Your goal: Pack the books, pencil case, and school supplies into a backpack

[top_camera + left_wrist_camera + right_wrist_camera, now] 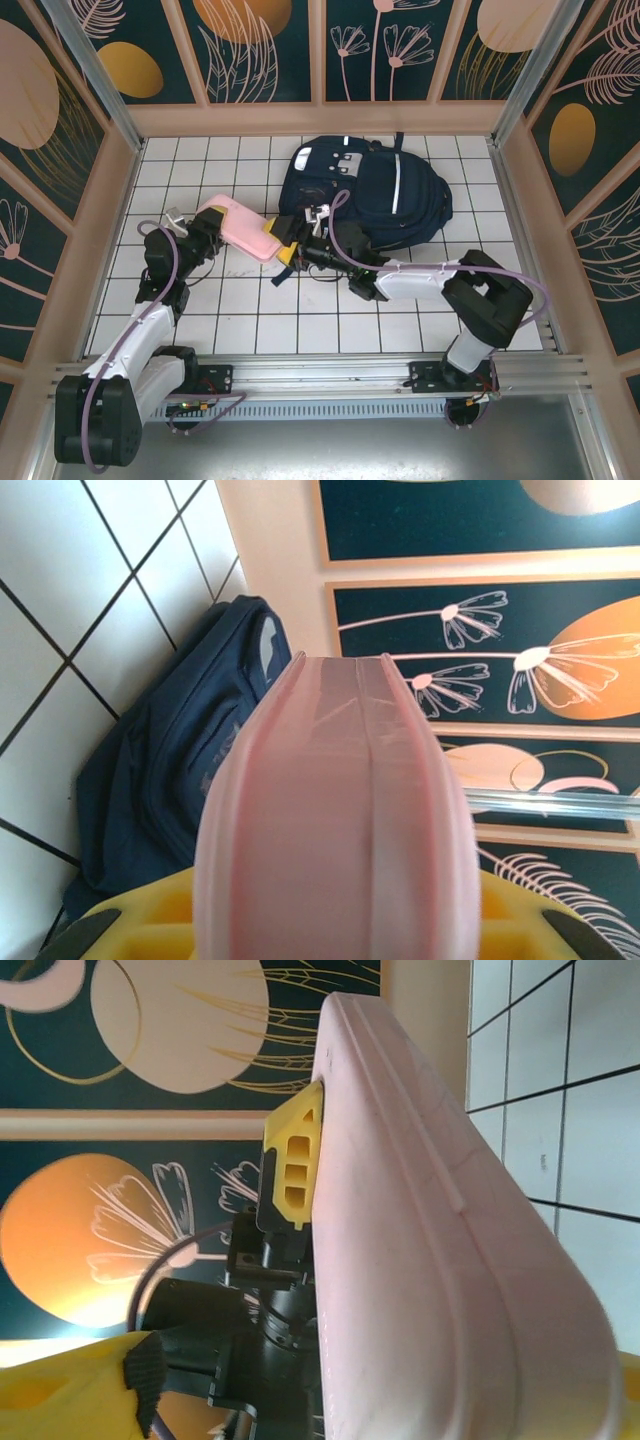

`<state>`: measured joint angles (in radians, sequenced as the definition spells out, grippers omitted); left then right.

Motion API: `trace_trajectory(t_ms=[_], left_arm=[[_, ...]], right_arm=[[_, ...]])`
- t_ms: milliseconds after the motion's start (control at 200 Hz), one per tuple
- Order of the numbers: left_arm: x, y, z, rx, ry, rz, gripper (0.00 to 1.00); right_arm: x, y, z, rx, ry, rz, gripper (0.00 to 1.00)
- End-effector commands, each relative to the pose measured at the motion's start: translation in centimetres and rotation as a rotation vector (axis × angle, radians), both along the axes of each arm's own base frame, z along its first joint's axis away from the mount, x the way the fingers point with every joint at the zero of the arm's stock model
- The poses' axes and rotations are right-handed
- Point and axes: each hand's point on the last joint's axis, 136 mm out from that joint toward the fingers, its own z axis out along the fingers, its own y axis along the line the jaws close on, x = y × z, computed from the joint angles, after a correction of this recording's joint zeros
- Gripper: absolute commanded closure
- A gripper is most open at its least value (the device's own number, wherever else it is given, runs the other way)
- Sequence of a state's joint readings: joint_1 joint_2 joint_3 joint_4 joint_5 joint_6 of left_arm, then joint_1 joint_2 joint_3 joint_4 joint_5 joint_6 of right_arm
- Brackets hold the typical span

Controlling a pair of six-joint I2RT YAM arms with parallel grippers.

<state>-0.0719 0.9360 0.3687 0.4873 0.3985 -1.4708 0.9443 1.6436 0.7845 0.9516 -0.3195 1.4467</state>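
Currently: handover of the pencil case (240, 228) in mid-air, judged from both grippers being on it at once.

Left gripper (212, 226): jaws closed part-way on the far-left end of the pencil case. In the left wrist view the pink body (330, 820) sits squarely between the yellow fingers (150, 925) and runs straight out ahead. It is gripped across its narrow side, presumably so that the free end is left for the other arm.

Right gripper (284, 241): at the opposite end of the case, the one nearer the backpack (370, 195). Jaws stand wide and straddle the case. In the right wrist view the dark pad (145, 1370) is clear of the pink shell (430, 1260), with a gap between them. Not gripping yet, as far as I can see. The left arm's yellow finger (292, 1165) shows against the case further up.

Backpack: lies flat on the tiled table (250, 310), far centre, just beyond the right gripper. It appears in the left wrist view as a dark blue heap (170, 780) beside the case. Cannot tell whether a compartment is unzipped.

Judgement: the right arm is the one next to the bag, so passing the case across makes sense. Next need is a firm close by the right before the left lets go. Risk: the smooth rounded shell slips or pivots if release comes early.
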Motion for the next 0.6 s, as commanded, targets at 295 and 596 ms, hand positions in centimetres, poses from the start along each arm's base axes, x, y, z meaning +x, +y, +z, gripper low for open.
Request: trace_trajectory(t_ms=[295,596], left_arm=[[-0.1,-0.7,1.7,-0.028,-0.068,-0.030,0.64],[0.4,-1.3,3.3,0.148,-0.121,-0.091,0.27]], right_arm=[[0.5,0.9,1.2,0.122,0.010,-0.024,0.65],[2.2,-2.8,1.9,0.034,-0.056,-0.143,0.71]])
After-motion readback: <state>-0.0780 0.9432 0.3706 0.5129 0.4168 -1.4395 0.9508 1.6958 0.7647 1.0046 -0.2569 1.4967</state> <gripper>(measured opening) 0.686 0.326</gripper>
